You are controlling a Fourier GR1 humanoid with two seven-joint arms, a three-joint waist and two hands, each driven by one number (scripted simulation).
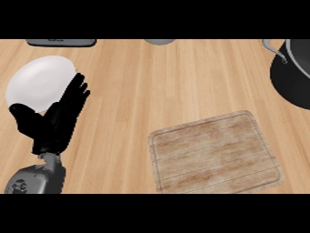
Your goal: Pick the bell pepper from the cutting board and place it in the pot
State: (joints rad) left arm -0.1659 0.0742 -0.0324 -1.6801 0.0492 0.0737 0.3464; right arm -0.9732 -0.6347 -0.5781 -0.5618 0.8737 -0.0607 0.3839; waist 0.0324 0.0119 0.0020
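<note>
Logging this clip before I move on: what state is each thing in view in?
Cutting board: flat on the counter, bare.
Pot: upright, no lid, cut off by the view's right edge.
White plate: flat, visible part bare.
Left robot hand: open, fingers straight, holding nothing, overlapping the plate's edge.
Bell pepper: not visible.

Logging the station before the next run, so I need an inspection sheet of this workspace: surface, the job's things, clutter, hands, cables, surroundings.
Surface: light wooden counter.
Job's things: cutting board lies at lower right with nothing on it; dark pot at the upper right, partly cut off by the view's edge; no bell pepper seen.
Clutter: white plate at left.
Hands: left hand open, fingers up, overlapping the plate's right rim; right hand not in view.
Cables: nothing seen.
Surroundings: dark flat object and grey round object, both cut off at the top edge.
</note>
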